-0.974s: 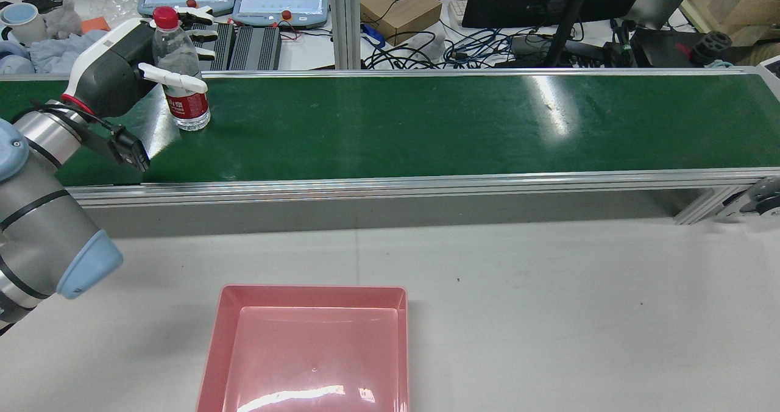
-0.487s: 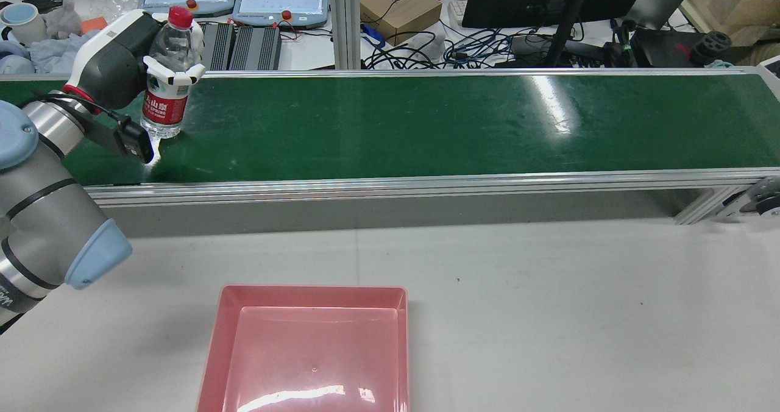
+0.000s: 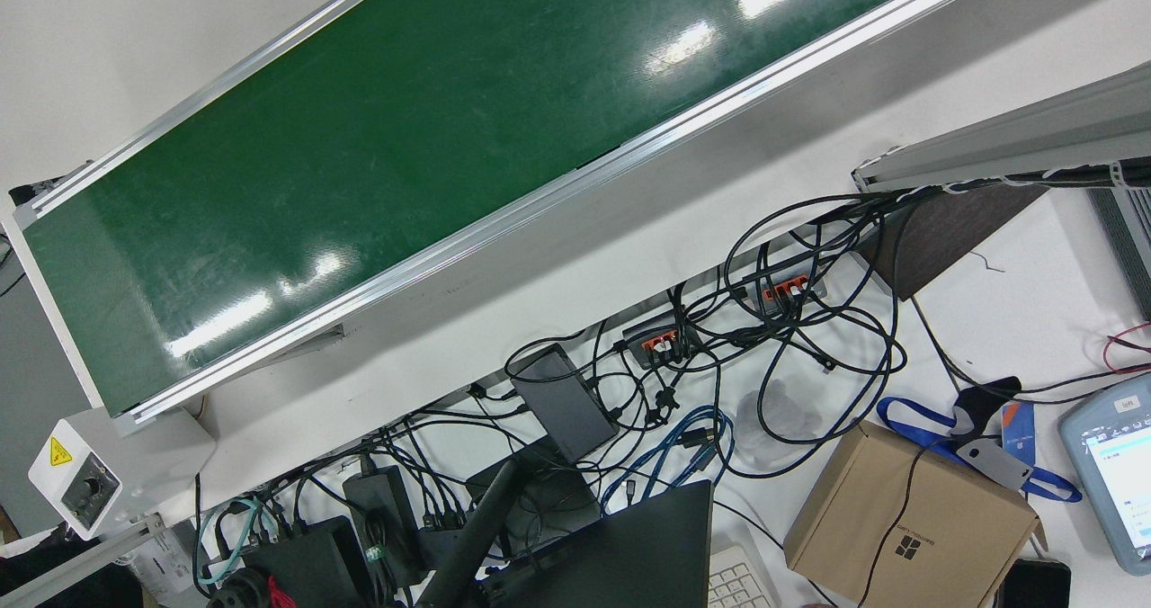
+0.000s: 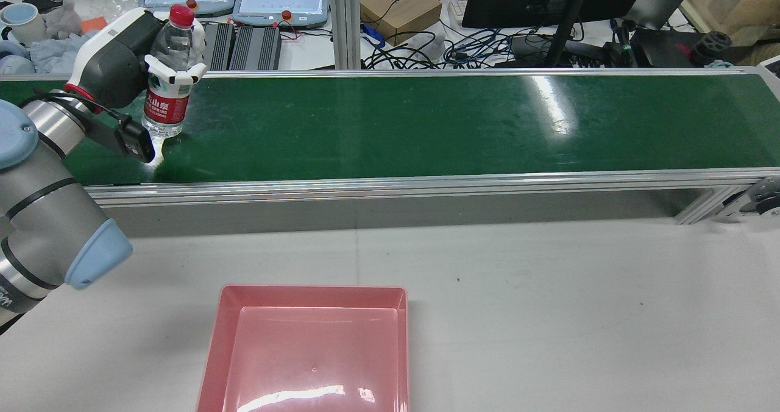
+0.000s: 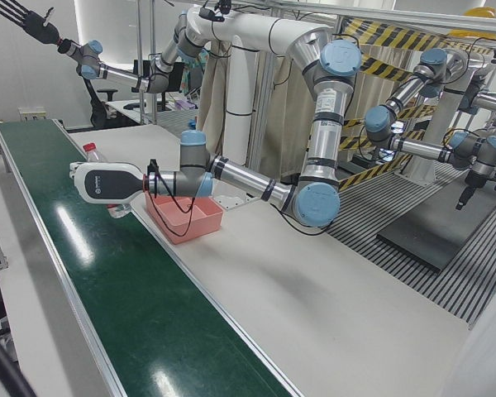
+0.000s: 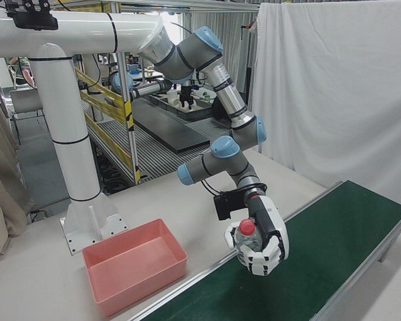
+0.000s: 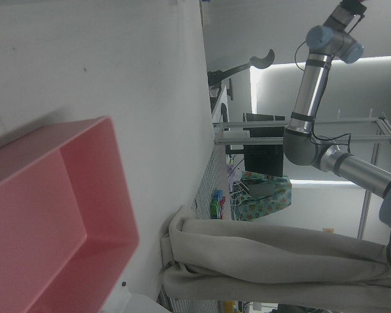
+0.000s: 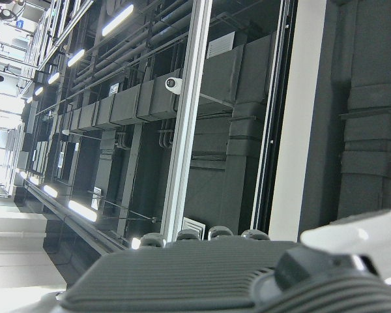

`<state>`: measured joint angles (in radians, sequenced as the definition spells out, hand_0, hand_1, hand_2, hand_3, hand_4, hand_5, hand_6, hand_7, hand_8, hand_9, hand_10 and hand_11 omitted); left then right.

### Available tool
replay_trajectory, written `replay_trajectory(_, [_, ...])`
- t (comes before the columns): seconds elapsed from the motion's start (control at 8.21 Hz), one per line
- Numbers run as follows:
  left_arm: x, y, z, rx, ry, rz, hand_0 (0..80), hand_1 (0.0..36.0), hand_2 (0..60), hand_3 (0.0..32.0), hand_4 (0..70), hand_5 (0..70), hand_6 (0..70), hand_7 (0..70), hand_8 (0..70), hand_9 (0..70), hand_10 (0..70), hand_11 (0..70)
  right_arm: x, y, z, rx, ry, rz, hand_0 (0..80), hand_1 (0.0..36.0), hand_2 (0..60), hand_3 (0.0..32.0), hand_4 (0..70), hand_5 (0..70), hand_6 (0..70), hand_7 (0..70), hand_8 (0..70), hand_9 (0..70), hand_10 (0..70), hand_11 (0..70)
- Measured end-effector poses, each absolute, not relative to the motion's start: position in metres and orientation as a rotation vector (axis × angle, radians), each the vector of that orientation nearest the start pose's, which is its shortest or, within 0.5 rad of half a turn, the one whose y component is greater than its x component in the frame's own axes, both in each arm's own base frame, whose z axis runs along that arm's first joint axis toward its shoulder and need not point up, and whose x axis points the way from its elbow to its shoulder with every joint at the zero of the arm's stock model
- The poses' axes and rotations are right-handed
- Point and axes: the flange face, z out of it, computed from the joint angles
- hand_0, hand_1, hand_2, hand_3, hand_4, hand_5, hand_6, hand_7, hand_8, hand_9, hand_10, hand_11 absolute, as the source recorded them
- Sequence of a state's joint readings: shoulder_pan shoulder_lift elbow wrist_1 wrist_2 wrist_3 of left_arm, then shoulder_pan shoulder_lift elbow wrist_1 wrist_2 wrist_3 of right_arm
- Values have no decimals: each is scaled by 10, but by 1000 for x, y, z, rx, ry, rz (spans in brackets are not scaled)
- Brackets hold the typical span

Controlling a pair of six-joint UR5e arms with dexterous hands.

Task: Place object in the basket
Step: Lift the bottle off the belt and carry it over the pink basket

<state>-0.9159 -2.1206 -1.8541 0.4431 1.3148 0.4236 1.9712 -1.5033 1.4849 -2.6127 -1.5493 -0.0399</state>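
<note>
The water bottle is standing nearly upright at the far left end of the green conveyor belt, long axis vertical with a slight tilt, red cap pointing up. It's clear plastic with a red and white label around the lower half. The left hand is wrapped around it, white fingers clamped on the body just above the label. Whether the base actually touches the belt I can't tell.

The right-front view shows the grip better: the left hand curls around the bottle and the cap faces that camera. In the left-front view the bottle is mostly hidden behind the hand, only the cap end and the base poke out.

The pink basket sits on the white table, near side, well apart from the bottle. The left hand's own camera only catches the basket.

The right hand shows up only in the left-front view, raised high with fingers spread, holding nothing.
</note>
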Motion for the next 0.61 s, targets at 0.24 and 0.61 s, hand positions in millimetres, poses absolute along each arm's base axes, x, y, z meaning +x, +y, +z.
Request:
replay_trajectory(0.24, [245, -536, 249, -149, 2355, -1409, 797, 251, 600, 0, 700, 700, 700, 700, 700, 700, 700, 700, 342, -460, 632, -573, 2486, -1465, 0, 0, 0, 0, 0, 0, 0, 0, 0, 0, 0, 0])
replay_trajectory(0.61, [288, -456, 210, -338, 2347, -1286, 800, 271, 600, 0, 700, 700, 700, 700, 700, 700, 700, 700, 342, -460, 632, -573, 2486, -1465, 0, 0, 0, 0, 0, 0, 0, 0, 0, 0, 0, 0])
